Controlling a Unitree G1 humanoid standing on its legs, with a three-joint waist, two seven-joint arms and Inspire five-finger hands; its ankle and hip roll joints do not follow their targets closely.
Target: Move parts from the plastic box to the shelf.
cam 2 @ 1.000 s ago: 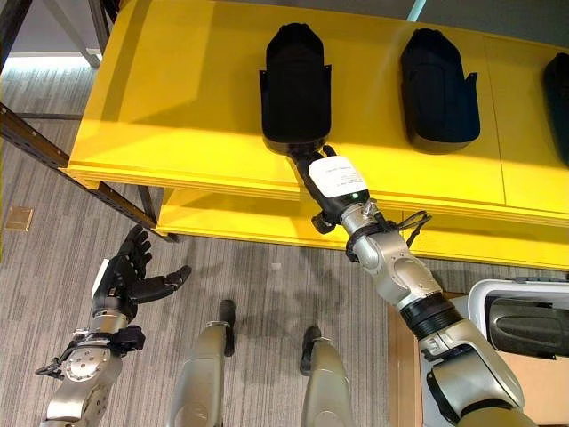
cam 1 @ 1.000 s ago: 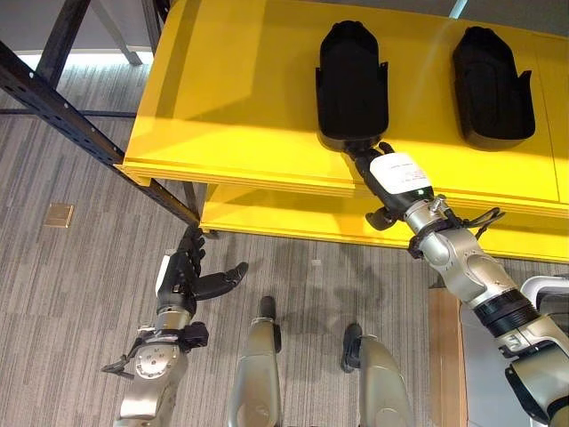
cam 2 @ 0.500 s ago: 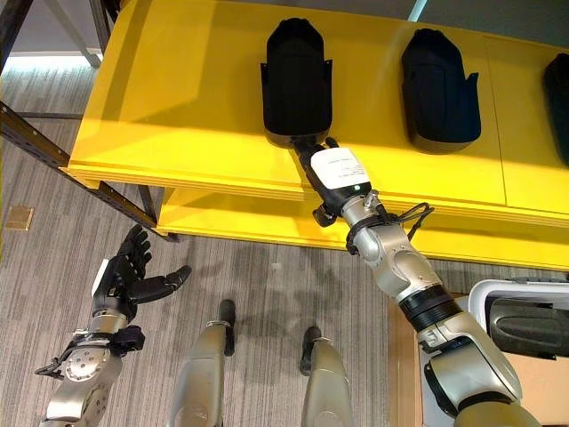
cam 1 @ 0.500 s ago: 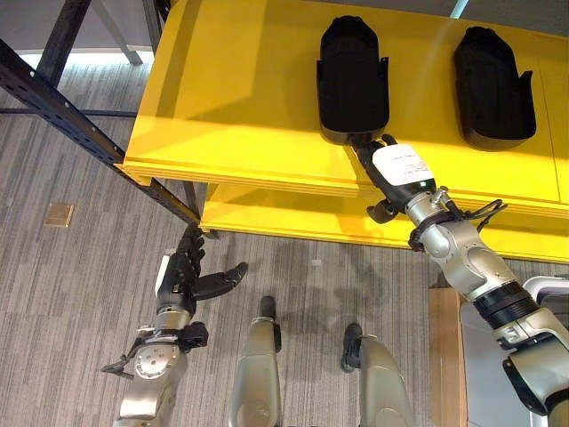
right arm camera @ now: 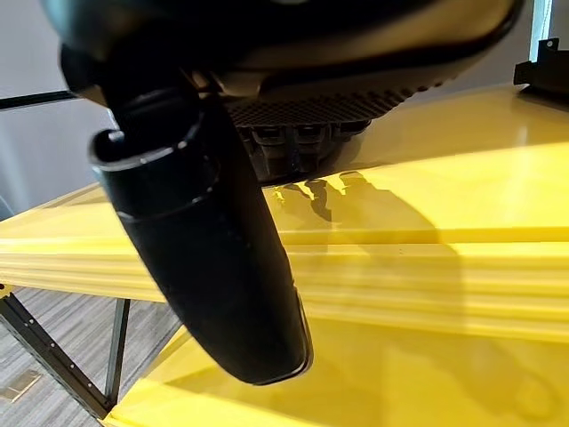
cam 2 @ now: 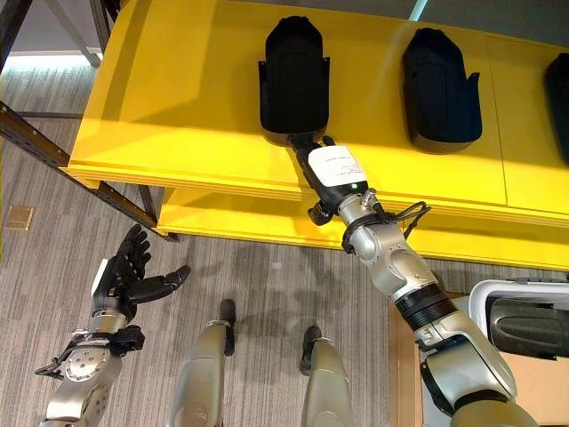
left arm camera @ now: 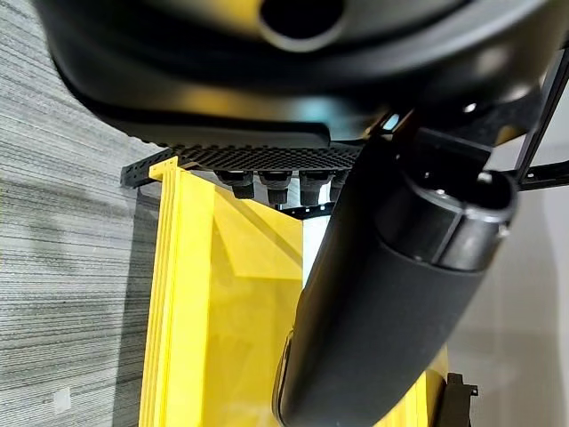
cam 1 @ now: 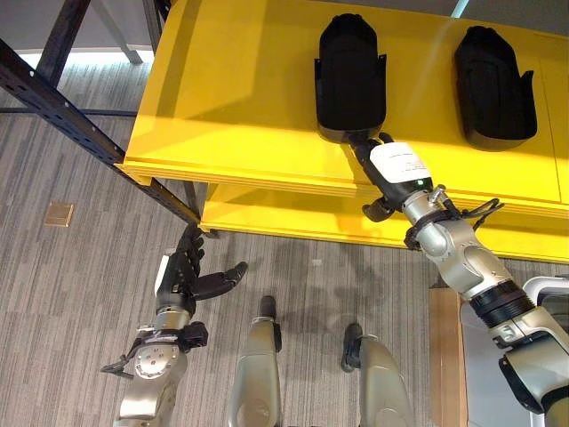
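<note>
A black moulded part (cam 1: 350,78) lies on the yellow shelf (cam 1: 231,98). My right hand (cam 1: 396,169) reaches up over the shelf's front edge. Its straight fingers (cam 1: 366,148) touch the part's near end, and its thumb (cam 1: 375,210) hangs below the edge. Its wrist view shows the thumb (right arm camera: 204,258) against the yellow boards. A second black part (cam 1: 493,87) lies to the right on the same shelf, and a third (cam 2: 560,98) is at the far right edge. My left hand (cam 1: 187,276) hangs open low over the carpet, holding nothing.
The plastic box (cam 2: 498,289) stands at the lower right on a brown surface (cam 1: 444,356), with a black part (cam 2: 529,327) in it. A lower yellow tier (cam 1: 284,218) juts out under the shelf. The rack's dark metal frame (cam 1: 80,116) runs along the left.
My right hand has edged slightly forward and left against the part, whose near end has slid a little farther onto the shelf. The left hand has not moved.
</note>
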